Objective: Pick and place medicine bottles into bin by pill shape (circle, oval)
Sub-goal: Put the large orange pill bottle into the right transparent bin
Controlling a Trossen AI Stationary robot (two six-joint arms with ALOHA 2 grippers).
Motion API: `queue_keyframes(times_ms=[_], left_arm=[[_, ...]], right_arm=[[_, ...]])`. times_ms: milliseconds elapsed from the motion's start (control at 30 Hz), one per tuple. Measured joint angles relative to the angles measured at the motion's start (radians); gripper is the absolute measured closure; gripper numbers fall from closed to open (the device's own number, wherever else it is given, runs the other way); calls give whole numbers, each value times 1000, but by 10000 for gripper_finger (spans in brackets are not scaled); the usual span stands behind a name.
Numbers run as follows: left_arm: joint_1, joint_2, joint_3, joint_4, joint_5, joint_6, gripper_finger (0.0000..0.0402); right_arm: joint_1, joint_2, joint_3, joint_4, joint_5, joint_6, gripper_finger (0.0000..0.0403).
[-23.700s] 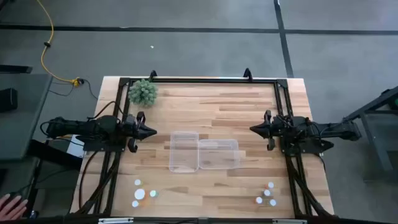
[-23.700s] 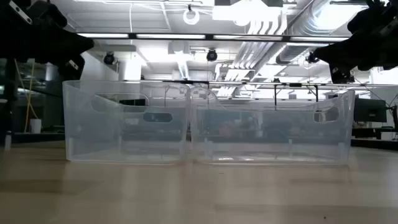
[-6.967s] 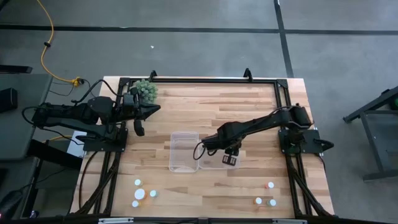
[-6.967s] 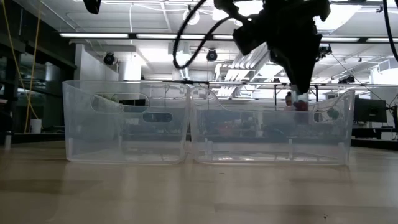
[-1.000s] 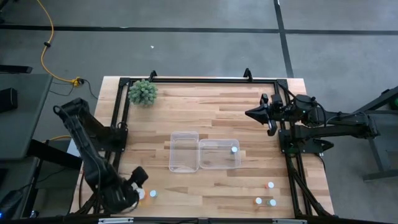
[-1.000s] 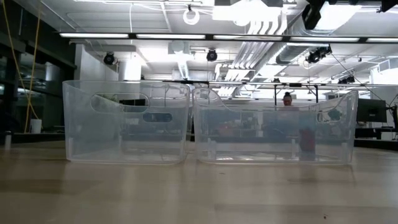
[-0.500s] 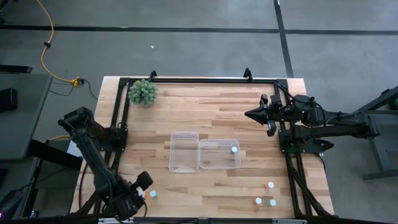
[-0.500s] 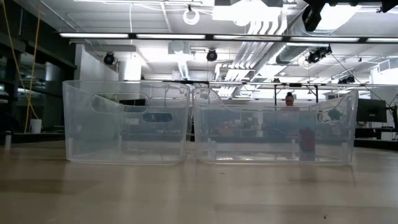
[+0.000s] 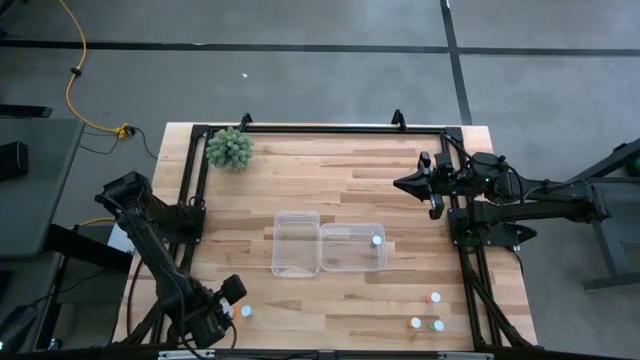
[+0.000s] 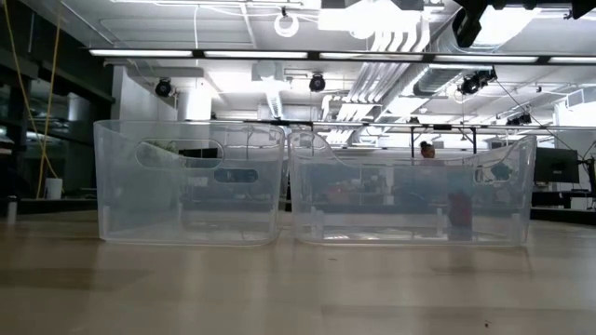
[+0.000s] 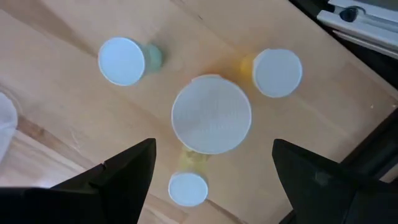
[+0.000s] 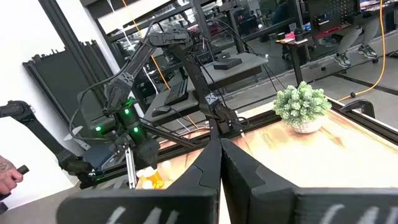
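Moved: since half a second back my left arm has barely shifted, parked low over the bottles in the high view's lower left; the right arm has not stirred.
Left gripper [image 11: 211, 163]: fingers wide apart, holding nothing, pointing straight down on the cluster.
Big cap [image 11: 211, 114]: broad white disc dead centre between my two fingers, so its bottle stands upright with the long axis running toward the camera; I'd judge a straight drop would bracket it.
Small cap [image 11: 188, 189]: nearest to the wrist, close by the big cap, low in the wrist frame.
Left cap [image 11: 121, 60]: greenish body peeking beside it, upper left of the wrist frame, apart from the big cap.
Orange-body cap [image 11: 277, 73]: upper right of the wrist frame, just beside the big cap; I reckon it is the one a finger could clip.
Nearer arm: left, by far; in the high view its wrist covers most of the cluster, only one cap [image 9: 246, 311] showing beside it.
Bins [image 9: 328, 246]: two clear tubs side by side mid-table; the right one already holds a bottle [image 9: 376, 240].
Other group [image 9: 430, 312]: three bottles in the lower right, well apart from either hand.
Right gripper [image 9: 400, 183]: fingers pressed together, empty, resting upper right by the frame.
Plant [image 9: 229, 148]: far upper-left corner, out of the way.
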Motion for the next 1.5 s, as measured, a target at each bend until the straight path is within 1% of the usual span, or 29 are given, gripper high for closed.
queue_keyframes(times_ms=[433, 867, 1067, 1300, 1500], left_arm=[[38, 0, -23, 58, 3, 17, 92], [35, 0, -32, 88, 34, 18, 92], [35, 0, -76, 95, 52, 26, 92], [37, 0, -79, 158, 52, 26, 92], [37, 0, -79, 165, 50, 26, 92]], right_arm=[[0, 0, 0, 0, 2, 3, 403], [0, 0, 0, -1, 8, 3, 403], [0, 0, 0, -1, 8, 3, 403], [0, 0, 0, -1, 6, 3, 403], [0, 0, 0, -1, 6, 3, 403]])
